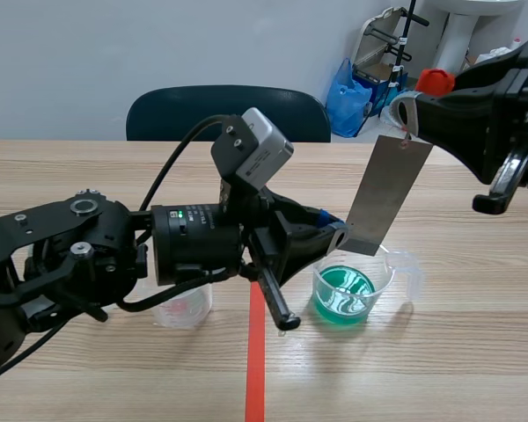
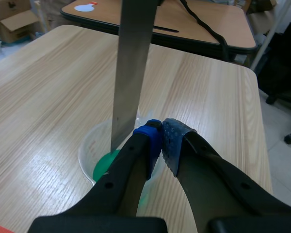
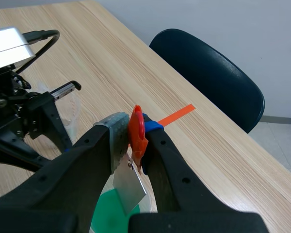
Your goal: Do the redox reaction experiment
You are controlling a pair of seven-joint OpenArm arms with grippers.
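A clear beaker (image 1: 384,283) of green liquid (image 1: 343,290) stands right of the tape line. My left gripper (image 1: 336,232) comes in from the left and is shut well above the beaker. In the left wrist view its pads (image 2: 153,141) press together above the beaker's wall (image 2: 88,151). My right gripper (image 1: 411,119) hangs high at the right, shut on an orange tab (image 3: 137,130) atop a grey metal strip (image 1: 385,193). The strip (image 2: 133,63) hangs tilted, its lower end clear above the beaker's rim.
A second clear beaker (image 1: 183,306) with pink markings stands behind my left arm, left of the orange tape line (image 1: 255,360). A dark chair (image 1: 180,110) stands beyond the table's far edge. Bags and clutter lie at the back right.
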